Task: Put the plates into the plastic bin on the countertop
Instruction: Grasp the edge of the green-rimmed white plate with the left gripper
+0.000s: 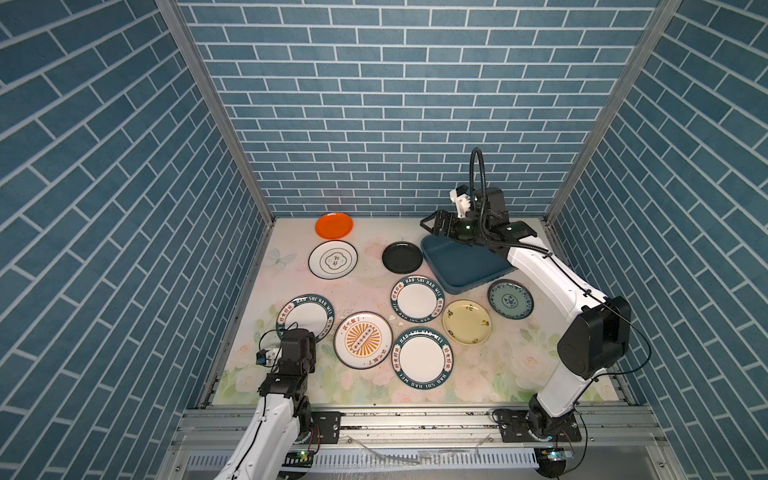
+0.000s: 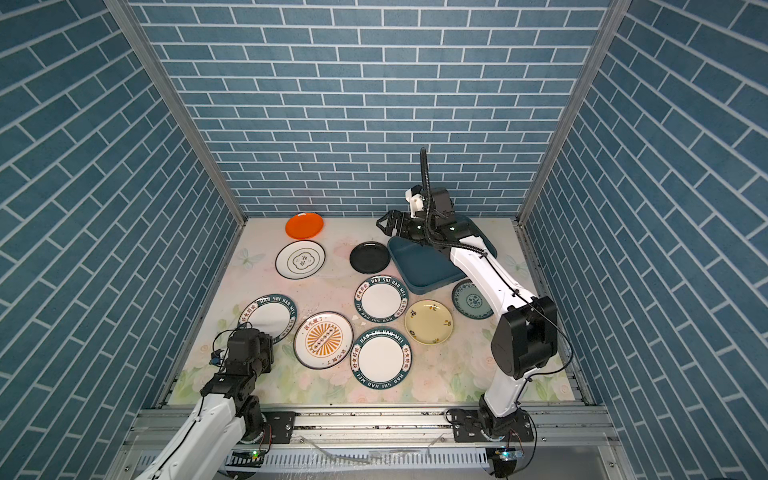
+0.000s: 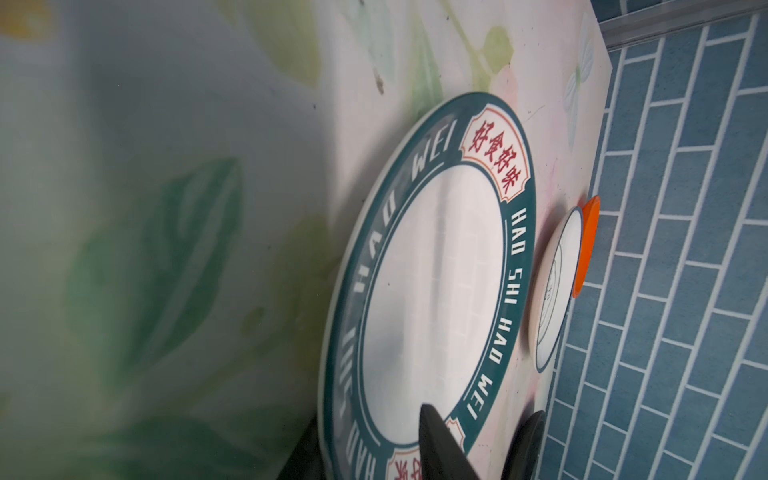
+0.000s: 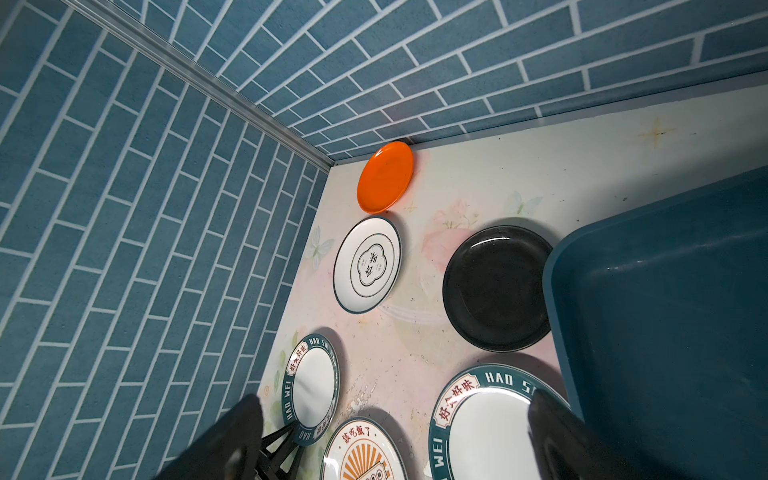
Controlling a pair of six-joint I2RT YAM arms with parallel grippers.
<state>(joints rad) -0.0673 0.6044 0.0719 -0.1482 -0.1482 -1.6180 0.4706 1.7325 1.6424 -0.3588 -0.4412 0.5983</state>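
Blue brick-patterned walls (image 1: 374,104) close in a flower-printed table (image 1: 361,291). At the lower left of both top views, the left hand (image 3: 478,436) straddles the lower rim of a teal-lettered plate (image 3: 432,282). One finger (image 3: 436,449) is over the rim and one outside it; I cannot tell whether they pinch it. To its right lie the sunburst plate (image 1: 363,340), two more lettered plates (image 1: 422,356), the yellow plate (image 1: 466,321) and the patterned teal plate (image 1: 510,298).

At the upper right, the right hand (image 1: 428,226) is spread wide and grips nothing. It hovers over the far left corner of the plastic bin (image 1: 457,286), which sits askew on the table. The black plate (image 1: 402,257) lies just beside the bin. The quatrefoil plate (image 1: 333,259) and the orange plate (image 1: 333,225) lie at the upper left.
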